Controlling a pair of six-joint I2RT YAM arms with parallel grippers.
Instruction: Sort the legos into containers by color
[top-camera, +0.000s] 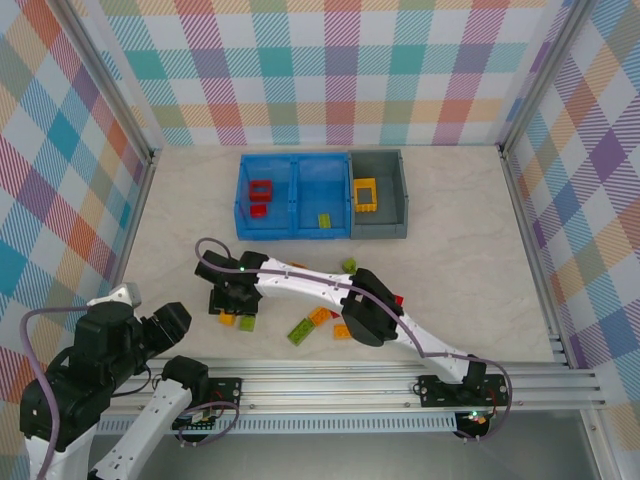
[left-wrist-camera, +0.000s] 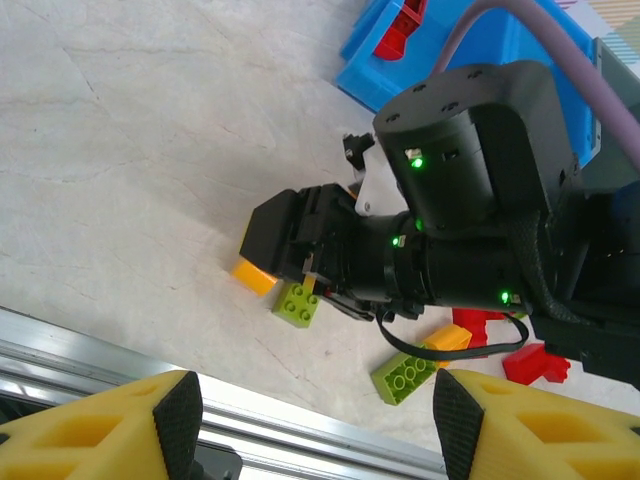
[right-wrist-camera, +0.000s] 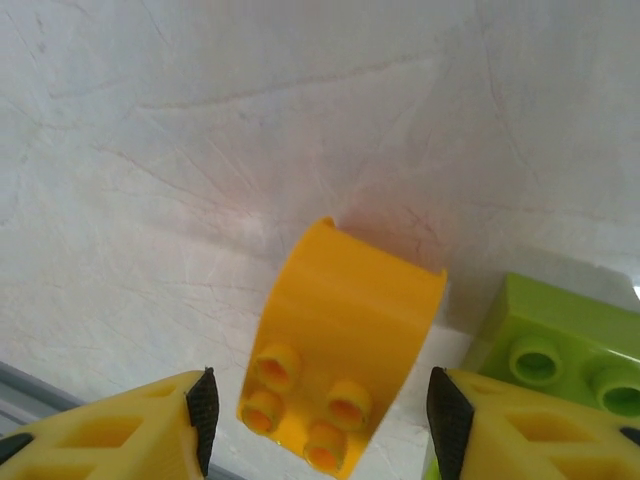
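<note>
Because the yellow-orange brick (right-wrist-camera: 340, 340) is lying loose, well to the near side of the blue bin (top-camera: 280, 231), the right gripper (right-wrist-camera: 320, 410) is straddling it for pickup, its jaws standing partly open and clamping nothing yet.

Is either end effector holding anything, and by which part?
Nothing is held. The right end effector stands open around an orange brick; the left end effector is open, empty.

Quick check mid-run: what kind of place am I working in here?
Probably a lab robot test cell, not a home: plaid cloth walls box in a marble-look tabletop, with an aluminium rail along its near edge.
</note>
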